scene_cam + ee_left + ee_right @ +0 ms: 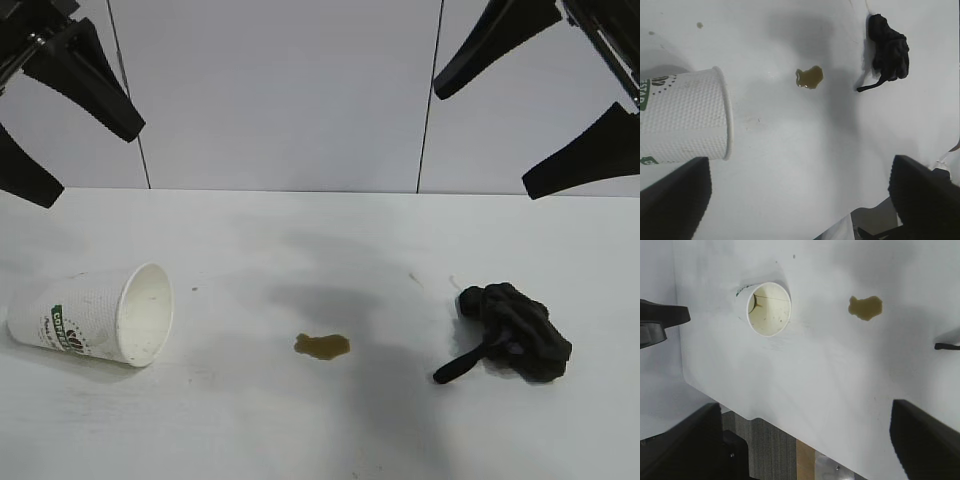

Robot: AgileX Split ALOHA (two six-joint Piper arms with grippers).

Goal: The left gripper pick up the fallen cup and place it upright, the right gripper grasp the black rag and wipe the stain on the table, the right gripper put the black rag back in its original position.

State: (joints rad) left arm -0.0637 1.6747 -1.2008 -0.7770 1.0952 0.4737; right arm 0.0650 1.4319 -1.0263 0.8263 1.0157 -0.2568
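The white desk (300, 430) filled the exterior view, its far edge meeting the pale wall panels; in the right wrist view its near edge and a rounded corner showed, with floor beyond. The left gripper (62, 125) hung high over the desk's left end, above the cup, its fingers spread wide and holding nothing. The right gripper (540, 120) hung equally high over the right end, above the rag, fingers also spread wide and empty. Both were well clear of the surface.

The cup (95, 315) lay on its side at the left, mouth turned toward the middle of the desk, its green logo band facing the desk's near edge. The black rag (518, 330) sat bunched at the right, its strap trailing toward the centre. Between them, well apart from each, the brown stain (322, 346) spread on bare desk, with open surface all around it.
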